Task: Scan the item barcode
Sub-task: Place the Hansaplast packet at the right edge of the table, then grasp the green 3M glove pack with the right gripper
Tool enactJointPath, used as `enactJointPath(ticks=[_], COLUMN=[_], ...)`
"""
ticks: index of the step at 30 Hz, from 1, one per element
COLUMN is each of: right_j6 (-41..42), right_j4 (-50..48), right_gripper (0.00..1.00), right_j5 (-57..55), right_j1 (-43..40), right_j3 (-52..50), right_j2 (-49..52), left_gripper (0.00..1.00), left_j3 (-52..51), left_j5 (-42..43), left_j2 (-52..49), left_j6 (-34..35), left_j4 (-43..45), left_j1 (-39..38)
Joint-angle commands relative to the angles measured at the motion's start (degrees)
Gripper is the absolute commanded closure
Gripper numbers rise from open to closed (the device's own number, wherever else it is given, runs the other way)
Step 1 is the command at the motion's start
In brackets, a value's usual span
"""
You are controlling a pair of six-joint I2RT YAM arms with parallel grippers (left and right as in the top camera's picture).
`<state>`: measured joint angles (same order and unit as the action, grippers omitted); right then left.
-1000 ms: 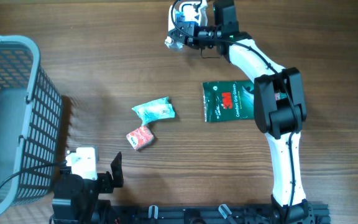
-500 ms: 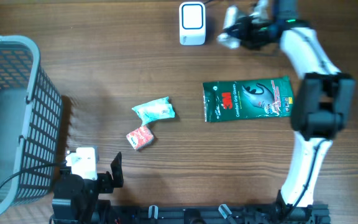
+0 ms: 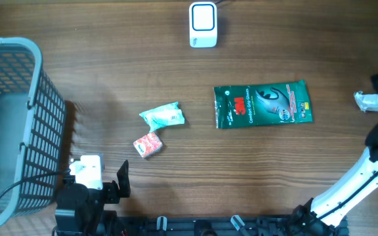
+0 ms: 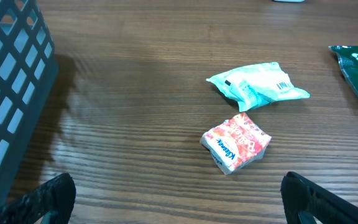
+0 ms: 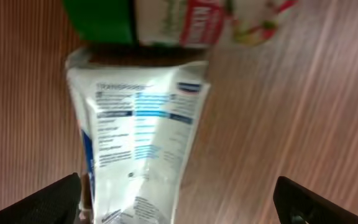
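Two hands show on my screens, and both are wide open. My right hand [image 5: 179, 202] hangs over the right edge of the counter [image 3: 110, 65]. Its fingers [image 5: 58, 199] are spread apart and pinch nothing. Right under it lies the white packet [image 5: 135, 137] with blue print, loose on the wood. One end of it meets a green and red pack [image 5: 160, 22]; I cannot tell if it slips under. My left hand [image 4: 179, 196] is raised at the front left corner, beside the gray basket [image 3: 8, 44], and holds nothing. The white scanner [image 3: 202, 25] stands at the back edge, well apart from the white packet. A green glove bag [image 3: 262, 103], a teal packet [image 3: 163, 117] and a pink tissue pack [image 3: 147, 145] lie in the middle.
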<state>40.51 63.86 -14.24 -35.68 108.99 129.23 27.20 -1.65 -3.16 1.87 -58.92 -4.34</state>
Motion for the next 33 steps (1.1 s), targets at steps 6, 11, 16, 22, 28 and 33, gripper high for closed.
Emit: enactJointPath(ticks=[6, 11, 16, 22, 28, 33], right_j6=[4.83, 11.32, 22.6, 39.15, 38.99, 29.35], right_j4=[14.97, 14.08, -5.25, -11.91, -24.41, -23.63], right_gripper=[0.0, 0.0, 0.0, 0.0, 0.06, 0.96], right_j5=[11.91, 16.0, 27.78, 20.63, 20.7, 22.12], right_j1=[12.17, 25.03, 36.65, 47.89, 48.11, 48.11], right_j3=[0.92, -14.86, -29.86, -31.82, -42.27, -42.69], right_j2=[-18.25, -18.47, -18.51, -17.75, -13.2, -11.19], left_gripper=[0.0, 0.0, 0.0, 0.0, 0.0, 0.0], left_j3=[-0.2, -0.2, -0.2, -0.2, -0.2, -0.2], left_j5=[0.07, 0.07, 0.07, 0.07, 0.07, 0.07], left_j2=[0.09, 0.09, 0.09, 0.09, 0.09, 0.09], left_j6=[0.33, 0.33, 0.33, 0.33, 0.33, 0.33], left_j4=[0.22, 0.22, 0.22, 0.22, 0.22, 0.22], left_j1=[0.17, 0.17, 0.17, 0.17, 0.17, 0.17])
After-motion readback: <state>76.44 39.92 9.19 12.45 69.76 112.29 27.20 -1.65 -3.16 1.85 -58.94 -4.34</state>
